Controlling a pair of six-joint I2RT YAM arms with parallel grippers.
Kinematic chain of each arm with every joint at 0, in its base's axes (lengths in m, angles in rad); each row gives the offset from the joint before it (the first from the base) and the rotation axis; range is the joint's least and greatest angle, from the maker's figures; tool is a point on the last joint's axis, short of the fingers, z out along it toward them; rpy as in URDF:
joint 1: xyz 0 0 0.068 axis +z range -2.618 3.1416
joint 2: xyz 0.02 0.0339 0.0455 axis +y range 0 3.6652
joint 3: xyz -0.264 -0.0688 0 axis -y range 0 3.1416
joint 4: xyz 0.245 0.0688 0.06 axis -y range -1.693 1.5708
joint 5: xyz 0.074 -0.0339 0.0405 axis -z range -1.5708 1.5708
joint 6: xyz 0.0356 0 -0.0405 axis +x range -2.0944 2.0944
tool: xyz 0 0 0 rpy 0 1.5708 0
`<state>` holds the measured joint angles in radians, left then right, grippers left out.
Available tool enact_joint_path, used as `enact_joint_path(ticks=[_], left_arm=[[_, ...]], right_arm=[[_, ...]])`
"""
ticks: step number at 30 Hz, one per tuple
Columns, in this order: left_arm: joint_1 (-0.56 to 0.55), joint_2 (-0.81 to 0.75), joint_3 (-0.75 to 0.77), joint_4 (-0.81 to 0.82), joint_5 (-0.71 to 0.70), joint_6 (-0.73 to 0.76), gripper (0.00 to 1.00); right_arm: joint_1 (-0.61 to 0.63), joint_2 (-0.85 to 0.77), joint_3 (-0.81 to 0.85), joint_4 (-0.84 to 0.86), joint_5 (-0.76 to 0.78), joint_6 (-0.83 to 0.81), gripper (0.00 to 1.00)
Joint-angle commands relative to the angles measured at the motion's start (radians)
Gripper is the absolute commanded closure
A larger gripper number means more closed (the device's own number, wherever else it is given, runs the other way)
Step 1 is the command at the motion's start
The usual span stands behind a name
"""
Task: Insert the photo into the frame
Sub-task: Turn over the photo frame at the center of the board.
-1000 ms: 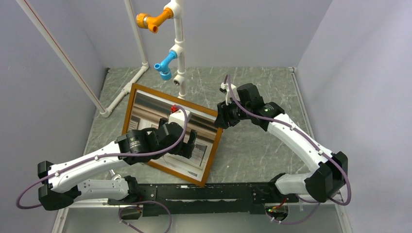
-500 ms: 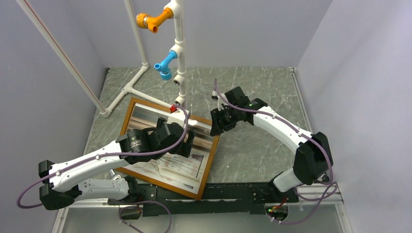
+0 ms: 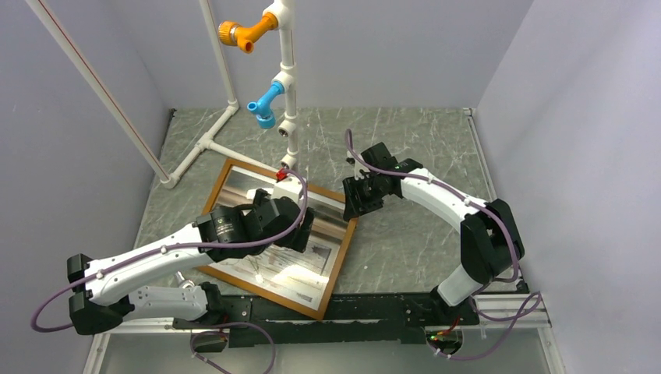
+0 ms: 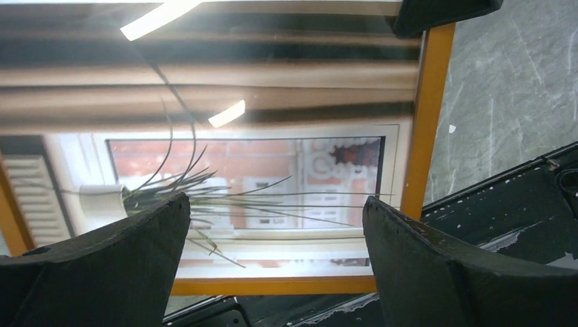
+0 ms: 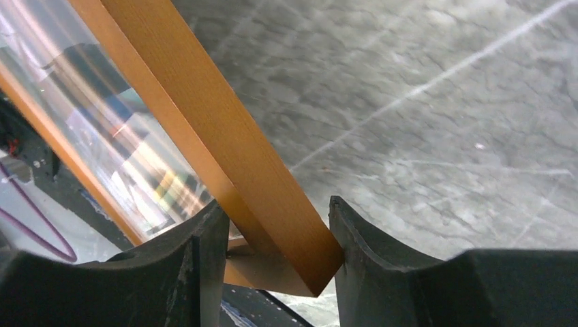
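Photo (image 4: 272, 170) sits inside the frame (image 5: 191, 116), behind the glass — step in hand looks like setting the loaded frame down face up on the grey marbled table (image 3: 405, 241). Insertion itself reads as done, since the print lies square within the wood.

Frame lies left of centre, turned at an angle to the table edges, its near corner close to the arm bases. Its right corner looks a little off the table in the right wrist view, though I cannot tell for sure.

Right gripper (image 5: 276, 225) is clamped on that corner, one finger each side of the wood, both seeming to touch. Left gripper (image 4: 276, 204) hangs over the glass with jaws spread wide, holding nothing.

Next move likely: lower the corner flat, let go, and back the right arm off without dragging the frame.

Print looks glossy — spiky green plant in a white pot, window with a pink-red facade behind, white border. Ceiling lights glare off the glass. Wood is thin, light orange-brown.

White pipe stand (image 3: 287, 54) with blue and orange fittings stands just behind the frame's far corner.
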<state>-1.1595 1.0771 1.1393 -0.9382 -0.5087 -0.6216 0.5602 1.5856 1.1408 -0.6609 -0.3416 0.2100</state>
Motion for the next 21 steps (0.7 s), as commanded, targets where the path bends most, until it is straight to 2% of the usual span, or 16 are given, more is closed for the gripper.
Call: enact_joint_path(ticks=[1,4,5,9,13,19,20,21], left_arm=[[0.004,0.009,0.030,-0.007,-0.032,-0.012,0.01],[0.005,0.016,0.030,-0.009,-0.034,-0.013,0.01],[0.005,0.019,0.031,-0.010,-0.035,-0.013,0.01],[0.006,0.029,0.033,-0.017,-0.037,-0.016,0.01],[0.006,0.030,0.032,-0.025,-0.039,-0.023,0.01],[0.006,0.015,0.013,-0.027,-0.038,-0.034,0.01],[0.006,0.012,0.009,-0.026,-0.038,-0.037,0.01],[0.006,0.010,0.005,-0.023,-0.037,-0.039,0.01]], right_arm=[[-0.040,0.025,-0.066,-0.093,0.421,-0.113,0.67],[-0.057,0.007,-0.076,-0.048,0.451,-0.113,0.46],[-0.059,0.002,-0.078,-0.033,0.446,-0.117,0.42],[-0.066,0.007,-0.079,0.002,0.424,-0.120,0.33],[-0.068,0.013,-0.074,0.006,0.410,-0.091,0.30],[-0.068,-0.128,-0.137,0.048,0.377,0.049,0.19],[-0.068,-0.170,-0.160,0.063,0.362,0.078,0.15],[-0.068,-0.217,-0.186,0.079,0.349,0.110,0.05]])
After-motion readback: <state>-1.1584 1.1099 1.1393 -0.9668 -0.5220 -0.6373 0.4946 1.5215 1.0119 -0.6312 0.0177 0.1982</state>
